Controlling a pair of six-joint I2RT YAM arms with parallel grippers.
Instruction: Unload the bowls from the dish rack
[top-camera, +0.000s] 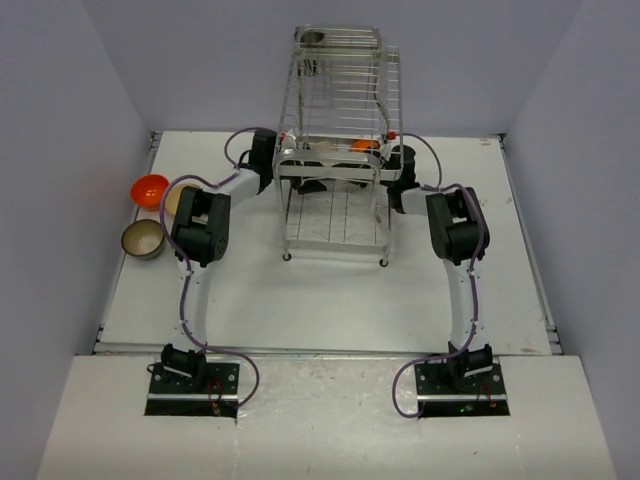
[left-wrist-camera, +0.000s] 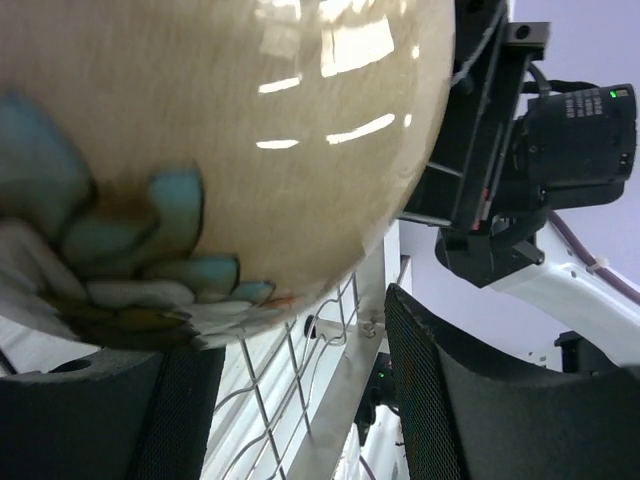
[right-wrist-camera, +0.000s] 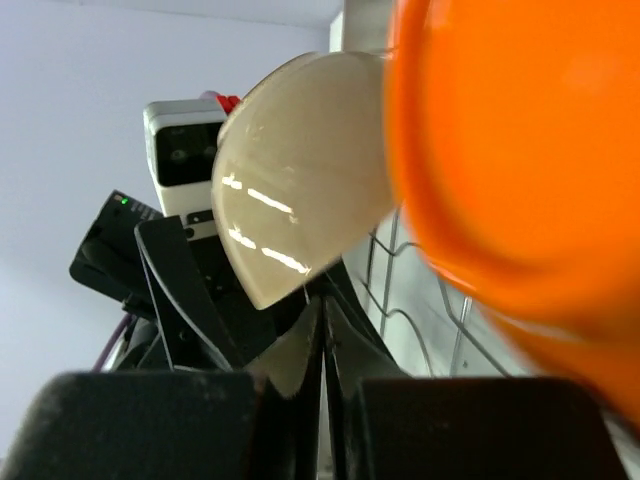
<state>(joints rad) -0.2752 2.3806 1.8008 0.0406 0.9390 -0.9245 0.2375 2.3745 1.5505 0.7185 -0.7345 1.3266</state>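
So the right pincer (right-wrist-camera: 322, 320) is sitting with its fingers pressed flat together, coming at the rack's middle shelf from the right side. There's a pale sliver showing right at the seam where they're meeting, and I honestly can't tell if that's the rim of the cream bowl (right-wrist-camera: 290, 200) getting pinched or just a reflection. The orange bowl (right-wrist-camera: 520, 180) is tilting just beside it, nearer the right wrist camera, so I'm guessing the pincer is going in narrow because there's barely any room between the two. The left pincer (left-wrist-camera: 300, 340) is doing the opposite: its fingers are standing wide apart, reaching in from the left, with the cream bowl's flowery underside looming just over them, and I'm not seeing it clamped on anything. Both bowls are resting tilted on that shelf of the dish rack (top-camera: 335, 215), which is standing toward the far edge of the counter (top-camera: 330, 300), about midway between its left and right edges. Over by the left edge a second orange bowl (top-camera: 150, 188) and a brown-olive bowl (top-camera: 143, 240) are sitting mouth-up, well apart from the rack. That's looking like the drop-off spot, so I'm reckoning the job is somewhere around the middle.
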